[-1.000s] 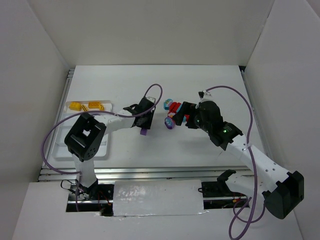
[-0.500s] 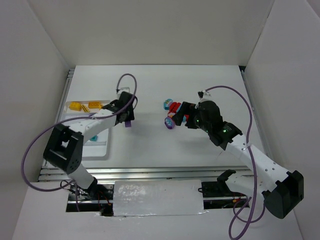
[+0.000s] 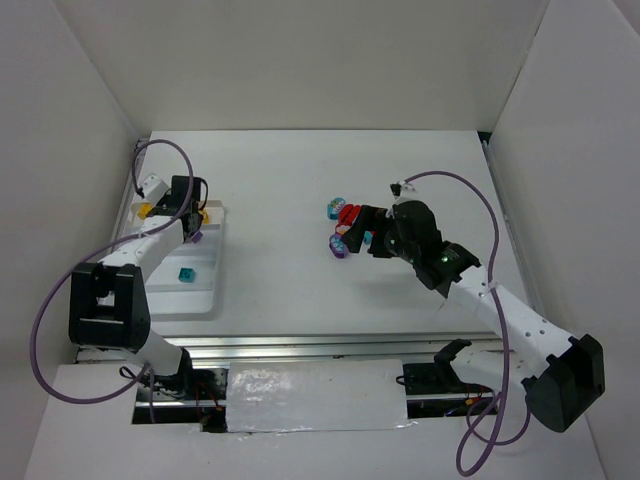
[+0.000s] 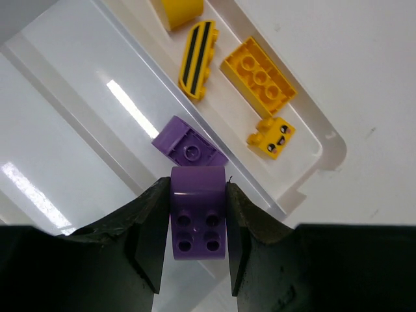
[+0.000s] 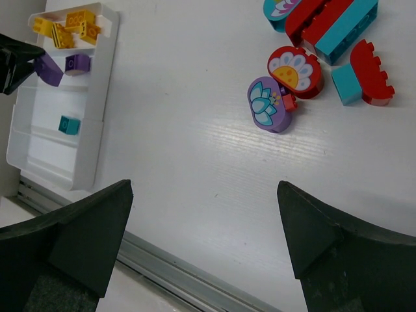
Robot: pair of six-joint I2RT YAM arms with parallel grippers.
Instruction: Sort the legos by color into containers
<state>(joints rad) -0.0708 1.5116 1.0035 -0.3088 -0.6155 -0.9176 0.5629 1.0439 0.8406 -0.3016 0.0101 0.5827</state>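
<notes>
While my left gripper [image 4: 198,195] is clamped on a purple brick [image 4: 198,227] (studs toward the wrist camera), that brick hangs over the white tray [image 4: 323,144], above the second row from the far edge. It does not touch the tray floor.

Far row: four yellow bricks [image 4: 259,75], one of them rounded with black stripes, all lying loose, two of them touching.

Second row: one other purple brick [image 4: 190,148], askew to the row and just beside the held one.

Third row: a single teal brick [image 5: 69,124], well apart from the rest.

My right gripper [image 5: 203,195] stands with its fingers wide apart, holding nothing, above bare table [image 5: 195,149] beside the unsorted pile.

Pile contents, seen from the right wrist:
- a purple rounded brick with a flower print [image 5: 266,104], touching a red rounded one [image 5: 296,70]
- a small teal block [image 5: 346,86] against a red scalloped piece [image 5: 370,65]
- a long red-and-teal stack [image 5: 331,19] at the top edge
</notes>
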